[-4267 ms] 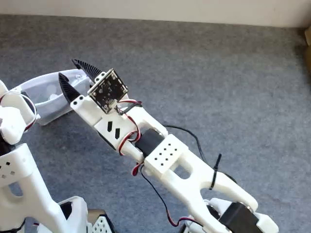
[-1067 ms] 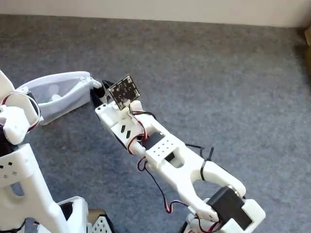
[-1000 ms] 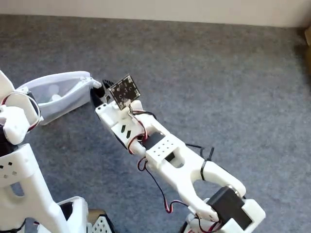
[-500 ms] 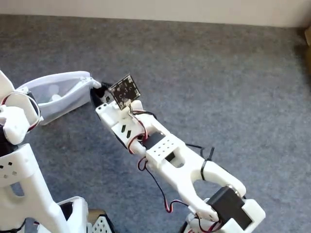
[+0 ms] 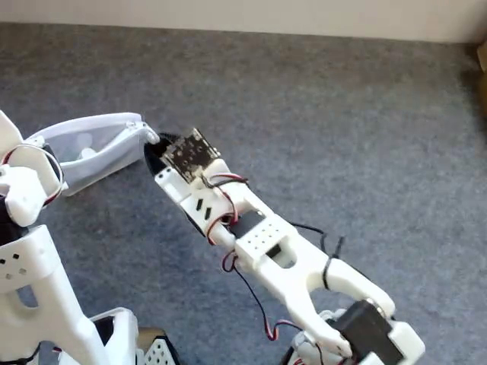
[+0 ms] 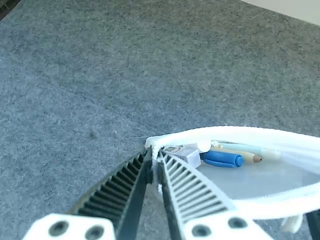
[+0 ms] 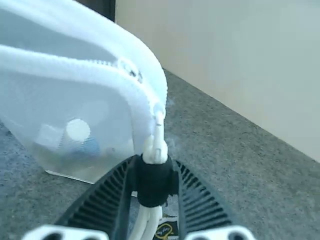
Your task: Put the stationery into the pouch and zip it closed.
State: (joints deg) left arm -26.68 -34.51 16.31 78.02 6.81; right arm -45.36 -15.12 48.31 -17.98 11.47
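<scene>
Grey carpet (image 5: 342,114) carries the pouch (image 5: 91,148), its long axis running left to right in the high view, one end hidden behind the left arm. Left jaws pinch that end, nearly closed; right jaws clamp the zip pull (image 7: 156,145) at the other. Pens (image 6: 222,159) lie inside the open mouth

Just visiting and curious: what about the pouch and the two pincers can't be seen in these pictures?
- High view: the pouch's left end, covered by the left arm.
- Right wrist view: the stationery, blurred behind the pouch's cloudy wall.
- Left wrist view: the pouch's far end, cut off by the picture's edge.
</scene>
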